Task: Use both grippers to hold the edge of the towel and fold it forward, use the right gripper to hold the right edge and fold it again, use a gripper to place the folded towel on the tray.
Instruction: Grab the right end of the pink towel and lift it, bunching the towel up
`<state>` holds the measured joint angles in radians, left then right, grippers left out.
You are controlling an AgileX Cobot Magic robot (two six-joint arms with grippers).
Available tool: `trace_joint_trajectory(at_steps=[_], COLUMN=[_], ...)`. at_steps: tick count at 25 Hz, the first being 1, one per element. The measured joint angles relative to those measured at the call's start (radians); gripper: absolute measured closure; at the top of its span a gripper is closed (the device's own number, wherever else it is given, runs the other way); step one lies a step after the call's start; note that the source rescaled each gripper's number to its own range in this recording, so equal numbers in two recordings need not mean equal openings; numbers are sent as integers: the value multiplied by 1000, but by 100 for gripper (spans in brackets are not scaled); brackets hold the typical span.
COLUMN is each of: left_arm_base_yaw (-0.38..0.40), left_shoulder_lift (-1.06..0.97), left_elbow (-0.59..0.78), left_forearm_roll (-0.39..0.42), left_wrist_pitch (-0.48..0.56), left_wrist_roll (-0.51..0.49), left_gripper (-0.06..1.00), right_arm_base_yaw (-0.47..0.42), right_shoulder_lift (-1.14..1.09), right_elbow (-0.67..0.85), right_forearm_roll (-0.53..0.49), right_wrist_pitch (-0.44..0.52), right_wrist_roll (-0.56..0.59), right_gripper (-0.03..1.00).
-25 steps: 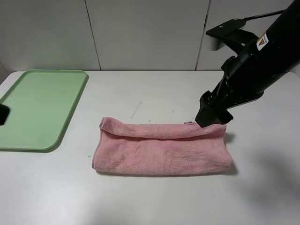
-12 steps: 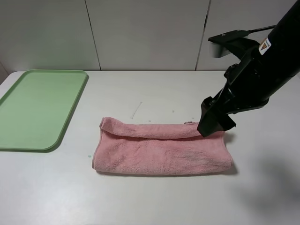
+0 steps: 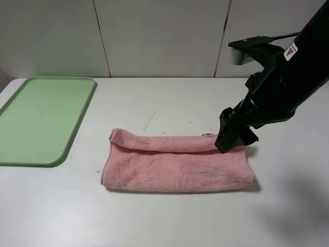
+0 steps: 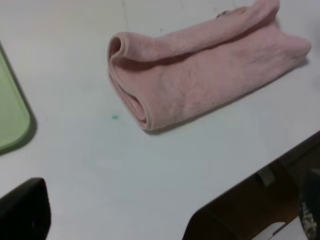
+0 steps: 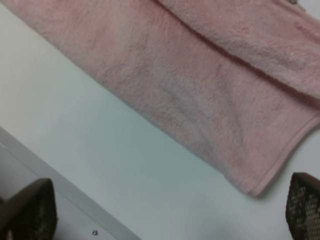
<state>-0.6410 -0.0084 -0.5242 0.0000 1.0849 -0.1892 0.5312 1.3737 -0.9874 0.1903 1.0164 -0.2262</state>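
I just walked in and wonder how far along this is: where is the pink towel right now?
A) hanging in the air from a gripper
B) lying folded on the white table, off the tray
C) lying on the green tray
B: the towel lies folded flat on the white table, well apart from the green tray.

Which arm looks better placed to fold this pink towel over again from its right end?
Right. The right gripper hovers open at the right end of the towel; the left arm is outside the high view.
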Motion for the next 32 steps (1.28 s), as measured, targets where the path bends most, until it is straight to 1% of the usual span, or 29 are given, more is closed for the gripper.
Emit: trace_joint_trajectory(at_steps=[2,6,16,19,21,23,28,32], left_arm_base_yaw=[0,0,0,24,73,141,359,517], left_shoulder_lift=[0,0,0,0,0,0,0,0], left_elbow=[27,35,35,35,35,35,35,35], left_forearm_roll=[5,13,15,15,15,15,15,15], left_wrist_pitch=[-14,-19,-20,-20,-20,-20,-20,-20], left_wrist_roll=[0,-3,-4,-4,-4,-4,-4,-4], left_gripper=[-5,-5,-5,-5,-5,-5,-5,-5], right_arm_base_yaw=[0,0,0,0,0,0,0,0], right_shoulder_lift=[0,0,0,0,0,0,0,0], right_elbow=[0,0,0,0,0,0,0,0], right_forearm_roll=[7,7,7,7,7,7,7,7], right_wrist_pitch=[9,9,-23,-39,-47,-53,-82,-97], right_wrist_roll=[0,0,-1,9,33,59,114,201], right_gripper=[-3,-3,-3,-3,-3,-3,-3,-3])
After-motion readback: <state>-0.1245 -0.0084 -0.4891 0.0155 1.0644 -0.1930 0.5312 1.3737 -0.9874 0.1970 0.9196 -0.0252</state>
